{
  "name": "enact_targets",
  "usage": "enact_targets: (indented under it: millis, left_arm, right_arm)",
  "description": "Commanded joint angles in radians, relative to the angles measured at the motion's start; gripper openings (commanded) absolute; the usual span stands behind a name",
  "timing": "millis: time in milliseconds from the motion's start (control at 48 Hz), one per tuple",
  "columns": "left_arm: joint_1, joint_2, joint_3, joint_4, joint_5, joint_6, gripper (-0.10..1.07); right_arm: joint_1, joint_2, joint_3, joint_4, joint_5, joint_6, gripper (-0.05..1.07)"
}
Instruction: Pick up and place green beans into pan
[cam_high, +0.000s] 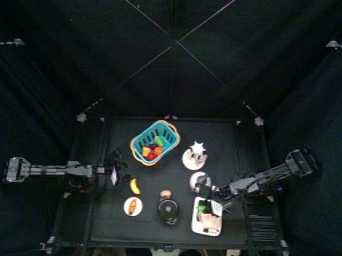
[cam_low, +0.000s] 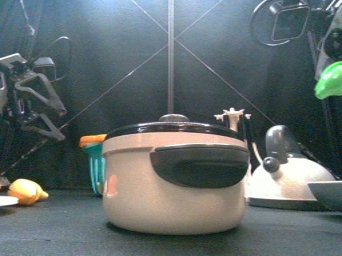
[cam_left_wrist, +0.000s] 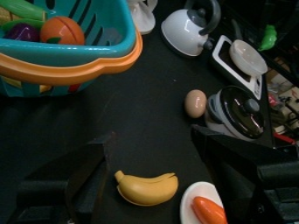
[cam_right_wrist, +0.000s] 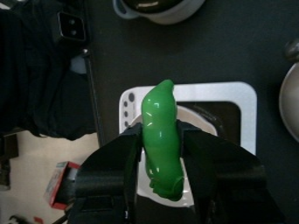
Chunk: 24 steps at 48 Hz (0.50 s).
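Right wrist: green beans (cam_right_wrist: 160, 138) between jaws

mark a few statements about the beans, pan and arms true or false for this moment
1. The right gripper holds the green beans. True.
2. The green beans already lie in the pan with the jaws let go. False: they are clamped between the jaws, above the pan.
3. The left gripper holds the yellow banana. False: its jaws are open and empty; the banana lies on the table between them.
4. The teal basket has toy foods inside. True.
5. The small black pot sits inside the teal basket. False: it stands on the table near the front edge, apart from the basket.
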Motion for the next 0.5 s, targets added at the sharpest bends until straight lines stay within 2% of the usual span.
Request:
enact_targets:
  millis: [0,333,479]
  left_arm:
    - [0.0,0.003,-0.017,0.0,-0.008,-0.002,1.01]
    - [0.0,0.003,-0.026,-0.006,-0.008,0.003,1.01]
    - [0.0,0.003,-0.026,-0.005,-0.008,0.003,1.01]
  right_arm:
    - [0.008,-0.005,-0.003,0.031,-0.002,-0.002,0.56]
    - [0.009,0.048,0.017,0.06,-0.009,-0.002,0.56]
    - [0.008,0.063,0.018,0.081,-0.009,-0.002,0.6]
